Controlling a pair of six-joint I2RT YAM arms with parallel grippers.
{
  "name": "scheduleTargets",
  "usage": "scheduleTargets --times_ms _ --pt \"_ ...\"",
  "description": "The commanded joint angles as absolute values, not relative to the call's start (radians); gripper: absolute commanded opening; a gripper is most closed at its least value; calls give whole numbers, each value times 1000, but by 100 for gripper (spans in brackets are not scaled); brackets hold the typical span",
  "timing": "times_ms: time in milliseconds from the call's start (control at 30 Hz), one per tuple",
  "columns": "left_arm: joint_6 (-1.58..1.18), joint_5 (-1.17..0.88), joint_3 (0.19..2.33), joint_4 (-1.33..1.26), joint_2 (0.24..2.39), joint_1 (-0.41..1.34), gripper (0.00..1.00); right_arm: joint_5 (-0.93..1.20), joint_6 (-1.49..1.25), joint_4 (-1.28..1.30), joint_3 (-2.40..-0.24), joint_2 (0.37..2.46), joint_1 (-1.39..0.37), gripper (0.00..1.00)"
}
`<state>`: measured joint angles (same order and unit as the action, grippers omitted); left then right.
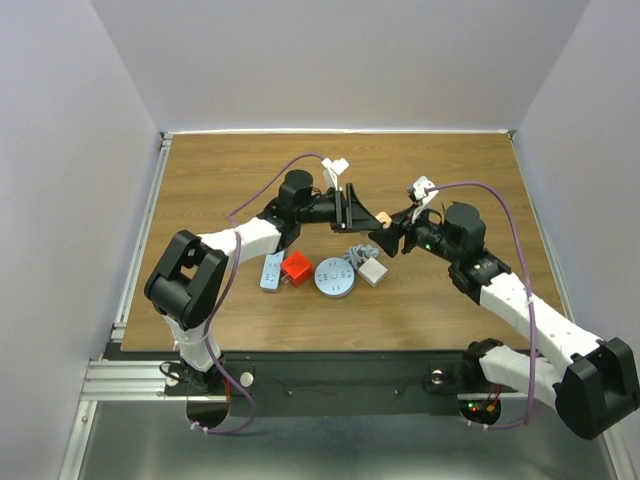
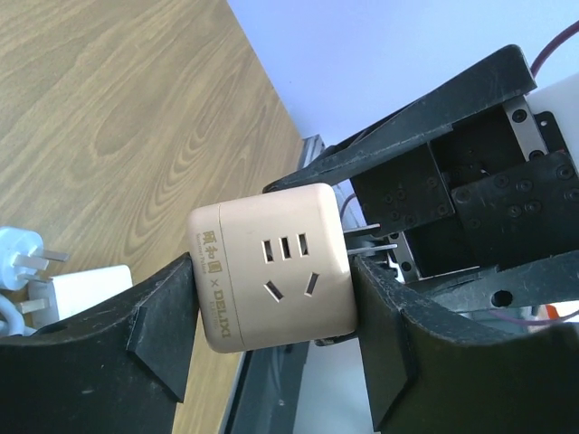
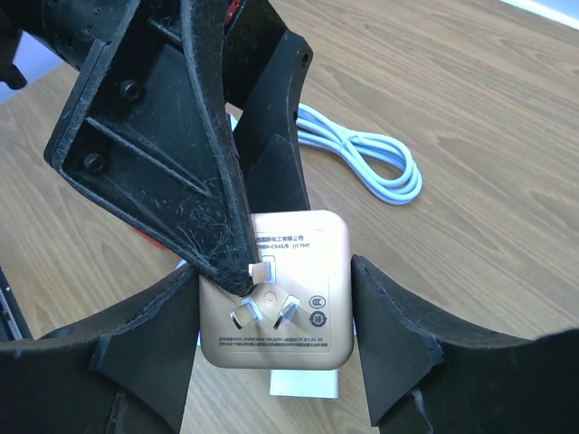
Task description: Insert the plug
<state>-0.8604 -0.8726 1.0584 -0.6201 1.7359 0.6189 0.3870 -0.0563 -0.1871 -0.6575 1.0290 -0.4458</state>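
Both arms reaching inward, meeting above mid-desk (image 1: 450,160), left pincer (image 2: 271,298) and right pincer (image 3: 276,298) each clamped on the tan cube plug (image 1: 382,217), held aloft between them, socket face toward left wrist, prongs toward right wrist

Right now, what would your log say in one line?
left gripper: holding gold adapter | right gripper: gripping it too | adapter: midair, sockets empty
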Motion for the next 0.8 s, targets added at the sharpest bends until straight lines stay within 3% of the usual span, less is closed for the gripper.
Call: scheduleTargets --times_ms 0,67,167,267,433,767 --pt "-952 -1008 988 -811 1701 624 0 279 -80 -324 -713 1040 -443 53" --pt "-1071 -1015 951 -958 1704 605 0 220 -81 -322 -721 1048 -443 74" --pt "-1249 -1000 859 -1186 1704 536 0 164 -64 -322 -733 1046 -445 87" --pt "-1289 -968 819 -1227 1692 485 0 144 -40 -322 -736 1035 -443 94" --pt "-1186 -896 870 -1037 1632 476 0 152 -26 -333 -721 1032 -443 96" --pt "-1224 -796 850 -939 1523 457 0 380 -110 -503 -702 1089 -443 95"
